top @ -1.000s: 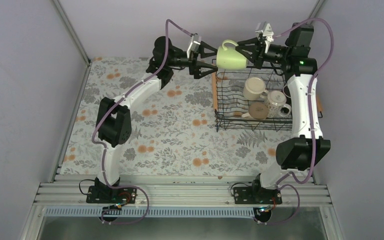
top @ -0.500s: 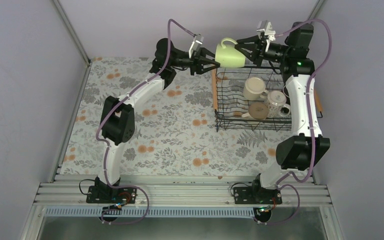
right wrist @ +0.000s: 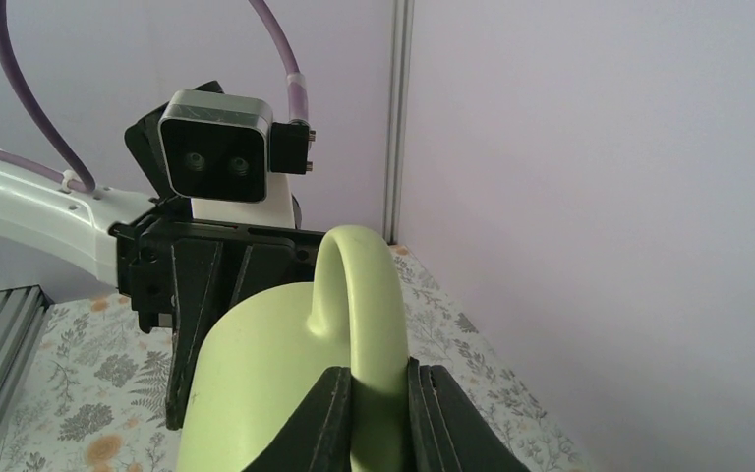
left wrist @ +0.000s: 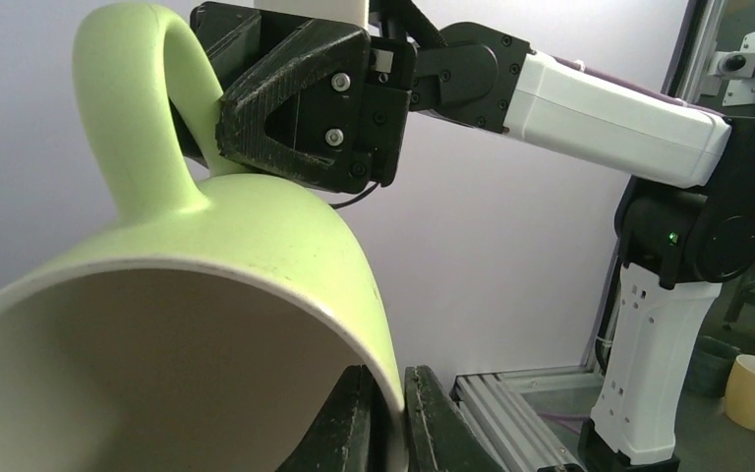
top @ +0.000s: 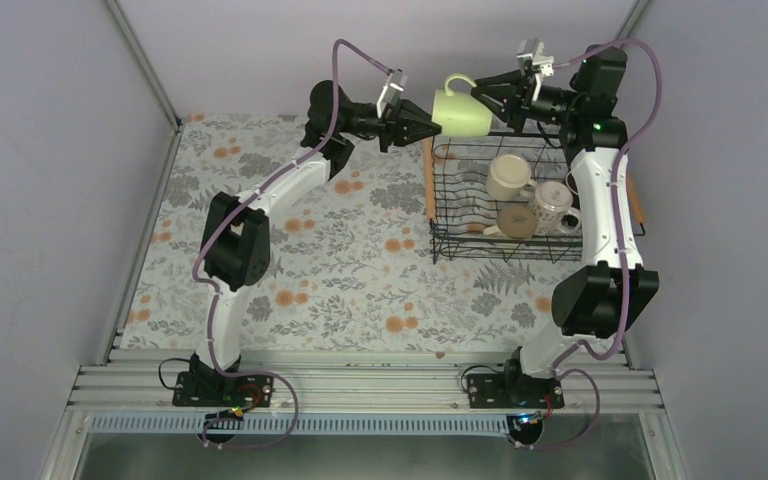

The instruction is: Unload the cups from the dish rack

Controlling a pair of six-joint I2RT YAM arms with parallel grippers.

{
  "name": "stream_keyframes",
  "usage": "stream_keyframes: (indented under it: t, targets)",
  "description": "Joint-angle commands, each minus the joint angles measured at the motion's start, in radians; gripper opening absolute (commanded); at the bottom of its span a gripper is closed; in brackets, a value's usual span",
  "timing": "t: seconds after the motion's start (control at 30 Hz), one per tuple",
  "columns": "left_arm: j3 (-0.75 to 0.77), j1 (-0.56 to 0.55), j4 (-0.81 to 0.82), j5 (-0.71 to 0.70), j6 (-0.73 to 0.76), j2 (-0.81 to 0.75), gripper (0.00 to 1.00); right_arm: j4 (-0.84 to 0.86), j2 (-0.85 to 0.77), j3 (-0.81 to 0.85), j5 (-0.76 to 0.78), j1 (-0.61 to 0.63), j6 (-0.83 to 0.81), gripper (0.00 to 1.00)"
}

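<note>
Where the tabletop shows between the arms, we see a cloth printed with grey leaves and orange flowers. Plain pale walls close it in on the left, far and right sides, and a ribbed metal rail carries both bases at the near edge. The dish rack stands on the right half of the tabletop, with a cream cup, a brownish cup and a pale patterned cup inside.

The pale green mug is out of the rack, held in the air over its far left corner, lying sideways with its handle uppermost and its mouth toward the left arm. We find the left jaws nearly closed, pinching the mug's rim wall, with one finger inside the mouth and the other outside. The right jaws, equally narrow, clamp the handle loop from the opposite side, a finger on each flank.
</note>
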Motion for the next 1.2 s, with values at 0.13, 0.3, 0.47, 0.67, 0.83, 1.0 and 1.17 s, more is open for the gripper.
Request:
stream_keyframes:
  t: [0.13,0.3,0.47,0.67,0.83,1.0,1.17]
  targets:
    - [0.003,-0.007,0.028,0.021,-0.048,-0.047,0.02,0.049,-0.026,-0.009,-0.072,0.0,-0.044,0.59]
    - [0.083,0.006,-0.346,0.006,0.268,-0.068,0.02,0.004,-0.07,-0.021,0.051,-0.001,-0.101,1.0]
    - [0.238,0.065,-0.882,-0.117,0.643,-0.084,0.02,-0.103,-0.127,-0.012,0.196,-0.005,-0.189,1.0]
    - [0.519,0.225,-1.364,-0.381,0.99,-0.08,0.02,-0.224,-0.139,0.035,0.455,-0.008,-0.282,1.0]
    - [0.585,0.32,-1.654,-0.793,1.346,-0.134,0.02,-0.422,0.01,0.223,0.615,-0.019,-0.322,1.0]
    - [0.459,0.426,-1.769,-1.086,1.55,-0.204,0.02,-0.504,0.107,0.298,0.608,-0.026,-0.362,1.0]
    - [0.369,0.549,-1.894,-1.198,1.641,-0.19,0.02,-0.516,0.138,0.297,0.596,-0.026,-0.38,1.0]
